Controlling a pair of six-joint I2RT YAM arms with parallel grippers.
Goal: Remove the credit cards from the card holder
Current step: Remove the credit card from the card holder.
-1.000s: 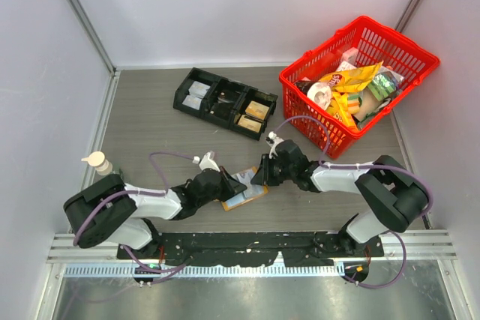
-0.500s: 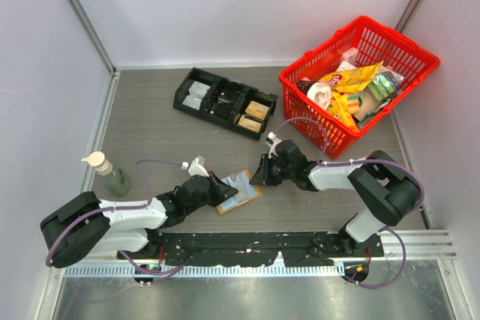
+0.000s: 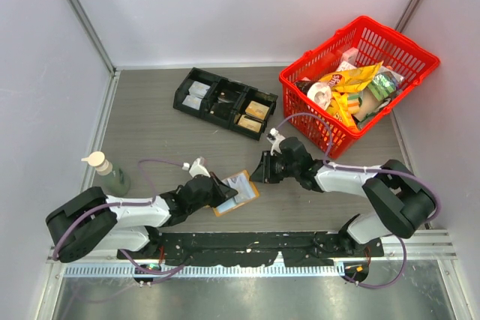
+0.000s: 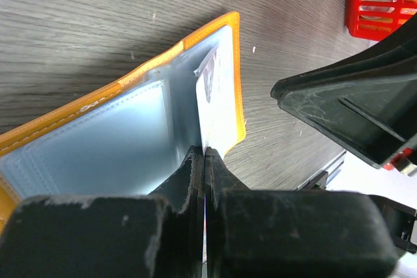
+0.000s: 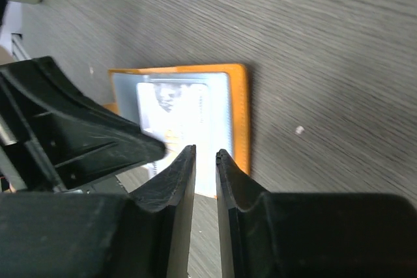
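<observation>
The card holder (image 3: 241, 187) lies open on the table, orange outside with pale blue-grey panels (image 4: 98, 135). My left gripper (image 3: 218, 189) comes in from the left and is shut on the holder's right-hand leaf, which stands up thin between the jaws (image 4: 204, 154). A white credit card (image 5: 176, 105) with a printed picture sits in that leaf's pocket. My right gripper (image 3: 261, 172) hovers just off the holder's right edge (image 5: 238, 115). Its jaws (image 5: 205, 154) stand a narrow gap apart with nothing between them.
A black compartment tray (image 3: 225, 103) with small items stands behind the holder. A red basket (image 3: 401, 37) full of groceries fills the back right. A small pump bottle (image 3: 112, 176) stands at the left, near my left arm. Walls close in both sides.
The left arm has drawn back slightly, taking the holder a little to the left in its grip. The right gripper's jaws have parted slightly beside the holder's edge.
</observation>
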